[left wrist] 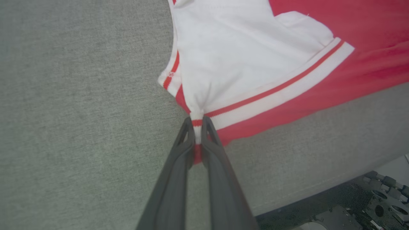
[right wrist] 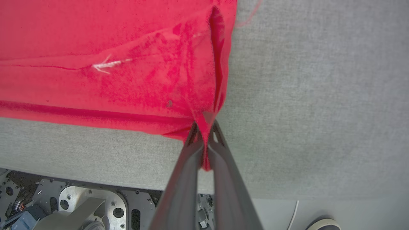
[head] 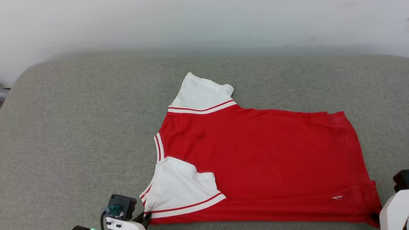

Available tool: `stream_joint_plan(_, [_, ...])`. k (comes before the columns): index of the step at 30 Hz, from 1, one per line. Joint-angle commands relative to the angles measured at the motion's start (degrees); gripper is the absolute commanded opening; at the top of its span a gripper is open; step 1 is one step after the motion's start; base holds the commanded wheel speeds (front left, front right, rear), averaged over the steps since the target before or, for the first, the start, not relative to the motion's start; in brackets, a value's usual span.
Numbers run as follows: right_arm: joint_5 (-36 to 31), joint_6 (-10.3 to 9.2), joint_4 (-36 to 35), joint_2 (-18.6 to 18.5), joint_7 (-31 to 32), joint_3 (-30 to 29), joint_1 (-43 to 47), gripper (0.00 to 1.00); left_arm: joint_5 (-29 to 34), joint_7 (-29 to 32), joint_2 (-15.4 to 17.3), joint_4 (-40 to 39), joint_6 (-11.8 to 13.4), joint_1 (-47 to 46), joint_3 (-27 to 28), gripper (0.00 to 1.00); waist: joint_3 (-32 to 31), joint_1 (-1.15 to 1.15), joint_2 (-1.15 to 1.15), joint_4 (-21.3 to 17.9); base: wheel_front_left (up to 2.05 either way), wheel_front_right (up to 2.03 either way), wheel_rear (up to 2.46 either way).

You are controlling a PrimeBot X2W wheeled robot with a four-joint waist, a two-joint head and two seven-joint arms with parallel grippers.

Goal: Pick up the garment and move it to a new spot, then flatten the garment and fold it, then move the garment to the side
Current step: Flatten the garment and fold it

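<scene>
Your left gripper (left wrist: 198, 124): jaws clenched on the garment (head: 262, 153). They pinch a bunched tuck of white cloth and red-and-white trim (left wrist: 274, 92) at the corner of the near sleeve (head: 179, 182). A strip of cloth shows between the two fingers.

Your right gripper (right wrist: 204, 124): jaws clenched on the garment's near right corner, at the hem. Red cloth gathers into a raised fold running up from the tips, and a short tail of it sits between the fingers.

Below both grips, past the near edge of the grey pad (head: 80, 127), both wrist views show the metal plates of the base (right wrist: 80, 204), drilled with holes.

Garment position: it lies spread on the pad, right of centre, with its near edge just inside the pad's near edge. The neck end lies toward your left and the hem toward your right. The upper face is plain red and lightly creased. A small white mark (head: 337, 197) sits near the right-hand grip.

The near sleeve lies turned in over the red body, with its striped cuff slanting across and a band of red showing on the near side of it. The striped neck edge (head: 158, 147) runs between the two sleeves on the left side.

The far sleeve (head: 199, 94) lies flat, pointing away from you, with its tip slightly curled. Bare pad surrounds the garment on the left, right and far sides.

A pale wall (head: 204, 25) stands behind the pad's far edge.
</scene>
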Motion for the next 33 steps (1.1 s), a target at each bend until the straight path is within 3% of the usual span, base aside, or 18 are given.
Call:
stream_joint_plan(1, [-0.4,-0.13,-0.1,0.6,0.1,-0.7,1.3,0.0,0.4,0.1,0.4,0.4,0.4,0.5,-0.2,0.0,0.5,0.0,0.0,-0.1,0.0,0.0,0.0])
stream_joint_plan(10, [-1.0,-0.12,3.0,3.8,-2.4,-0.4,0.1,0.0,-0.2,-0.4,-1.3,4.0,-2.2,-1.8,-1.5,0.0,3.0,0.0,0.0,-0.3,0.0,0.0,0.0])
stream_joint_plan(14, [-2.2,-0.12,5.0,3.4,-3.1,0.2,-0.4,0.0,-0.2,-0.3,-1.6,5.9,-2.9,-2.5,-1.9,0.0,3.3,0.0,0.0,-0.2,0.0,0.0,0.0])
stream_joint_plan(15, [-2.2,-0.12,5.4,3.6,-3.3,0.2,-0.5,0.0,-0.3,-0.5,-1.7,6.2,-3.0,-2.6,-2.0,0.11,3.2,0.0,0.0,-0.2,0.0,0.0,0.0])
stream_joint_plan(16, [-2.2,-0.12,5.4,3.7,-3.8,0.3,-0.8,0.02,0.0,-0.7,-1.7,6.5,-2.9,-2.7,-2.0,0.49,3.1,0.0,0.0,-0.1,0.0,0.0,0.0])
stream_joint_plan(17, [-2.4,-0.12,5.1,3.7,-4.6,0.3,-1.0,0.7,0.1,-1.1,-1.7,6.6,-2.8,-2.7,-1.9,1.0,2.9,0.0,0.0,-0.1,0.0,0.0,0.0])
stream_joint_plan(18, [-2.5,-0.12,5.2,3.9,-5.1,0.0,-1.3,1.0,0.2,-1.6,-1.8,6.9,-2.7,-2.8,-1.7,1.0,2.5,0.0,0.0,-0.1,0.0,0.0,0.0])
stream_joint_plan(26, [-1.5,-0.11,2.3,4.5,-9.6,-1.3,-1.7,1.0,1.0,-6.4,-2.5,6.3,-2.5,-3.7,-0.2,1.0,-0.9,0.0,0.0,-0.4,0.0,0.0,0.0])
stream_joint_plan(33, [-3.0,-0.1,-4.1,4.4,-21.8,-0.7,-2.6,1.0,3.0,-18.4,-4.0,4.3,-2.8,-5.3,3.0,1.0,-3.5,0.0,0.0,-1.1,0.0,0.0,0.0])
